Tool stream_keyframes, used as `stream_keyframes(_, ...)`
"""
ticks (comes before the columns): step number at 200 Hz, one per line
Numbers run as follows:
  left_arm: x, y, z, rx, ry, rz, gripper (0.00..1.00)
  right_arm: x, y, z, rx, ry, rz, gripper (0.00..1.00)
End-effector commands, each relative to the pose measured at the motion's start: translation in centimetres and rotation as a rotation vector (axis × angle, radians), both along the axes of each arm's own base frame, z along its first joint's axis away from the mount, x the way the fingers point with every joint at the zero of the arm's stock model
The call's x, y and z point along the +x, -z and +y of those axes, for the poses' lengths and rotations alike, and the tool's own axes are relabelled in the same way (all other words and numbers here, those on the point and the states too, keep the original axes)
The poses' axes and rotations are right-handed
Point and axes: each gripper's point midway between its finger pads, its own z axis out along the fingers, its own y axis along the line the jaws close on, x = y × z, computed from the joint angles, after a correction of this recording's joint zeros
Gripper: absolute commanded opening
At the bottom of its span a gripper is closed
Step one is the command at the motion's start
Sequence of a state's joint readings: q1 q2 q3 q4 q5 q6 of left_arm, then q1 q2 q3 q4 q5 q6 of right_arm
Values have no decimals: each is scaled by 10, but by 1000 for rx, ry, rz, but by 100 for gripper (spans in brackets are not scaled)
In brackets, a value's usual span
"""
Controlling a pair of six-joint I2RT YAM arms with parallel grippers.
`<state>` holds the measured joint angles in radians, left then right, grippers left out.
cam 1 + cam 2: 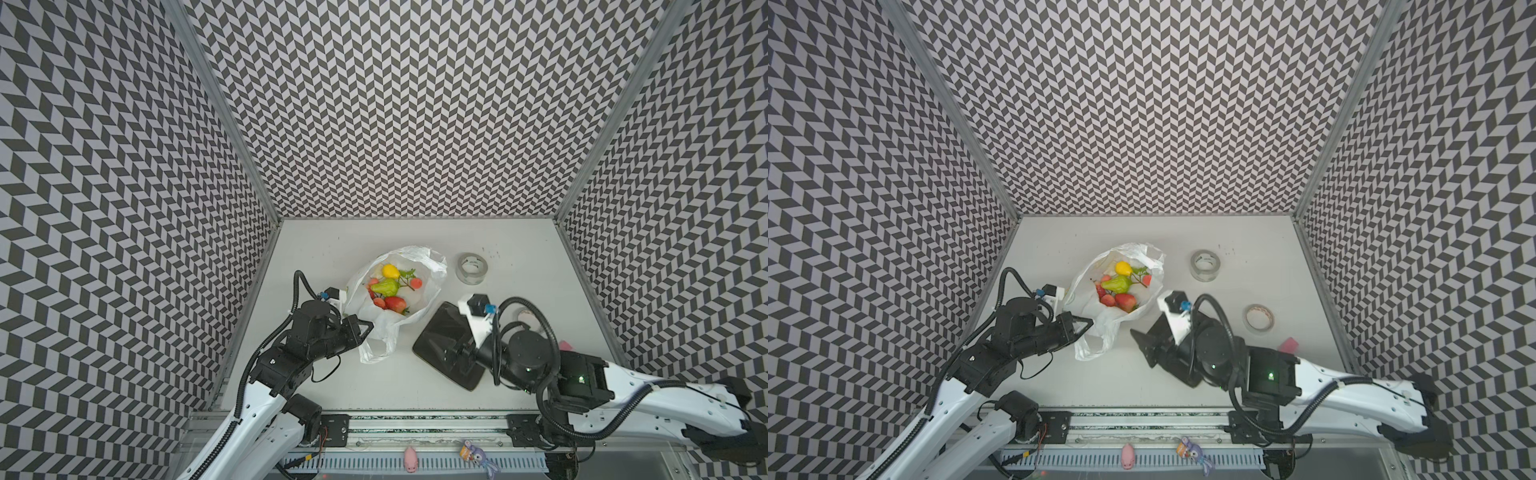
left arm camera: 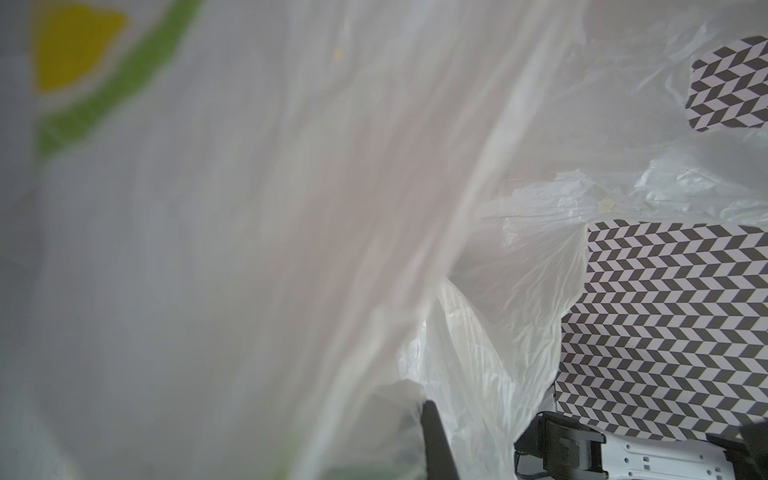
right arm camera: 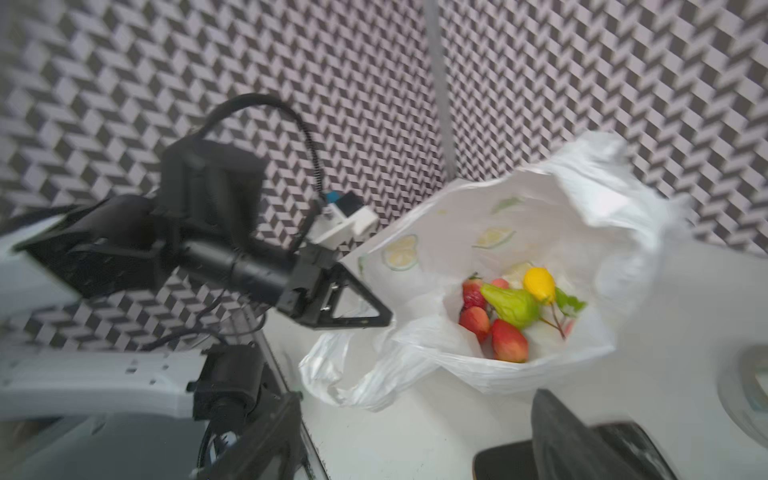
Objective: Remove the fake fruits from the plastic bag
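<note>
Fake fruits [image 1: 390, 291] lie heaped in the upturned mouth of the plastic bag [image 1: 424, 266] on the counter [image 1: 519, 257], farther back and left of the right tool [image 1: 453, 355], whose jaws look spread. Left tool [image 1: 368, 328] pinches the bag's near-left rim, so the right arm seems free to reach in.

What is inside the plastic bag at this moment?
Inside the plastic bag: a yellow lemon, a green pear, red strawberries and small red round fruits. Whatever lies beneath this pile is covered.
</note>
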<state>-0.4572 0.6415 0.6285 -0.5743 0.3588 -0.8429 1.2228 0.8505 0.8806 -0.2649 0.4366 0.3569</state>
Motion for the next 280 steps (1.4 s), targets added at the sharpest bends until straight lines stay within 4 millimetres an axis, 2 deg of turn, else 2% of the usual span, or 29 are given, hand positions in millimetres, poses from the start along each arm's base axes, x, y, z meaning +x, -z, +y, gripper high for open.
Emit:
stream_keyframes(1, 8, -8, -2, 8, 7, -70, 0, 38, 24, -34, -6, 179, 170, 89)
stream_keyframes(22, 8, -14, -2, 6, 4, -85, 0, 64, 9, -23, -27, 176, 114, 92)
stream_keyframes(46, 11, -21, 0, 8, -13, -106, 0, 97, 5, 1, -88, 148, 77, 93)
stream_keyframes(69, 16, -26, 2, 17, -27, -127, 0, 137, 3, 3, -112, 214, 44, 87)
stream_keyframes(84, 22, -31, 3, 29, -41, -151, 0, 161, 1, 3, -102, 238, 25, 71)
stream_keyframes(101, 37, -45, 5, 64, -65, -219, 0, 182, -6, 12, -46, 217, -2, 42)
stream_keyframes(118, 63, -69, 13, 122, -114, -296, 0, 206, -17, 26, 2, 184, -27, 13)
stream_keyframes(130, 84, -83, 18, 147, -141, -322, 0, 225, -28, 37, 37, 167, -39, 0)
stream_keyframes(153, 127, -107, 35, 168, -178, -369, 0, 259, -54, 59, 95, 136, -83, 0)
stream_keyframes(170, 156, -125, 54, 218, -220, -398, 0, 280, -76, 69, 141, 127, -131, 0)
stream_keyframes(184, 176, -147, 67, 241, -237, -439, 0, 294, -94, 74, 186, 116, -166, 0)
stream_keyframes(195, 189, -167, 75, 260, -254, -473, 0, 301, -108, 77, 219, 101, -192, 0)
stream_keyframes(212, 203, -192, 76, 282, -248, -525, 0, 307, -125, 77, 263, 84, -229, 0)
stream_keyframes(227, 211, -203, 74, 284, -242, -552, 0, 309, -132, 74, 287, 79, -251, 0)
stream_keyframes(254, 218, -195, 72, 307, -213, -556, 0, 312, -116, 69, 268, 67, -236, 0)
stream_keyframes(267, 214, -182, 64, 292, -186, -533, 0, 309, -101, 63, 247, 73, -221, 0)
stream_keyframes(280, 204, -162, 50, 286, -146, -507, 0, 302, -75, 58, 213, 70, -187, 0)
